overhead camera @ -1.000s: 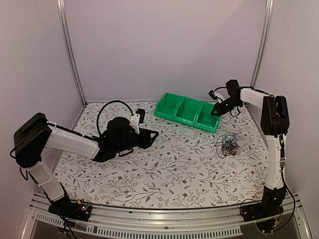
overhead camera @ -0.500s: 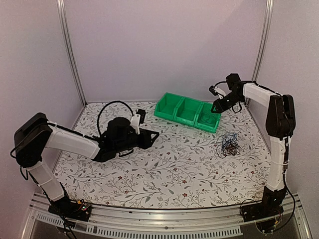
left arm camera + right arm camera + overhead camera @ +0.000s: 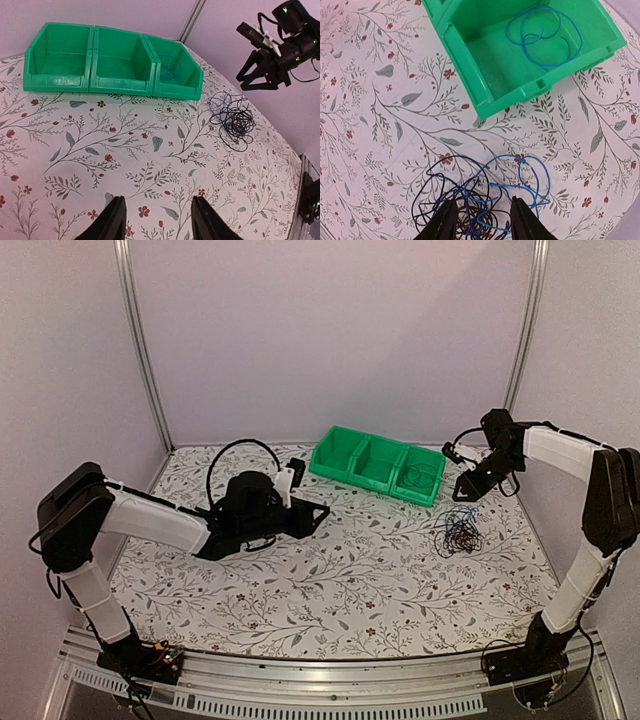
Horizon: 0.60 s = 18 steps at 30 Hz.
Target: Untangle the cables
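The cables [image 3: 459, 532] lie as a tangle of thin black, dark brown and blue wires on the flowered table, right of centre. My right gripper [image 3: 468, 492] hangs open just above and behind the tangle. In the right wrist view the cables [image 3: 475, 192] spread under the open right gripper [image 3: 482, 222], with nothing between its fingers. One blue cable [image 3: 545, 37] lies coiled alone in the green bin's right compartment. My left gripper [image 3: 308, 520] is open over the table's left-centre, far from the tangle [image 3: 232, 117]. The left gripper [image 3: 160, 222] holds nothing.
A green three-compartment bin [image 3: 372, 478] stands at the back centre; its other two compartments [image 3: 60, 80] hold nothing. The right arm's gripper [image 3: 260, 75] shows in the left wrist view above the tangle. Purple walls close the back and sides.
My right gripper has opened, leaving the blue cable in the bin's right compartment, and swung right and up toward the tangle. The left arm has shifted slightly to the right.
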Tool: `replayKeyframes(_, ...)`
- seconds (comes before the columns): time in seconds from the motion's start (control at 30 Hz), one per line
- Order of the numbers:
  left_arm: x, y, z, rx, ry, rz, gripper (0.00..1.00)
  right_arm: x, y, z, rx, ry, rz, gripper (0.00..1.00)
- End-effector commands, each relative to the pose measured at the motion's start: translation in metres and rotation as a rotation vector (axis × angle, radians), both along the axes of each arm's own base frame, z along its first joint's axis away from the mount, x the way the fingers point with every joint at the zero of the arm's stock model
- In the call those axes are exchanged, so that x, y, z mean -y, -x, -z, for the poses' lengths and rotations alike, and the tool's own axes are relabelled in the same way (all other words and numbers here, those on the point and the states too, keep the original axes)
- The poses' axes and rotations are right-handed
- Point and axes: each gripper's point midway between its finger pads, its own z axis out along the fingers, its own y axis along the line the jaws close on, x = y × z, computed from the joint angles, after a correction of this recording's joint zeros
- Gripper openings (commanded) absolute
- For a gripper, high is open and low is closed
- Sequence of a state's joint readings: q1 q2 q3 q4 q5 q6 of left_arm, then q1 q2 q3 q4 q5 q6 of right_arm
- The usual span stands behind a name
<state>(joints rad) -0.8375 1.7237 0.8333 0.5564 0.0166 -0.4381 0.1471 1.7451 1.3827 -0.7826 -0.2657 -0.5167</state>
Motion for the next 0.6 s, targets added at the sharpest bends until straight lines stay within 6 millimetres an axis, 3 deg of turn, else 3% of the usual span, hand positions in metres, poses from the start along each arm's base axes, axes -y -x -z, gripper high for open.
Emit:
replayKeyframes(0.0,0.015,0.01,0.007,-0.017,-0.018,0.066,0.44,0.037,0.011,-0.008,0.029,0.052,0.058,0.37)
replayKeyframes(0.23,0.025,0.016,0.009,-0.03,-0.028,0.105,0.45,0.057,0.025,0.005,0.035,0.071,0.076,0.35)
replayKeyframes(0.57,0.029,0.018,0.0,-0.051,-0.013,0.121,0.45,0.072,0.016,0.024,0.113,0.195,0.025,0.36)
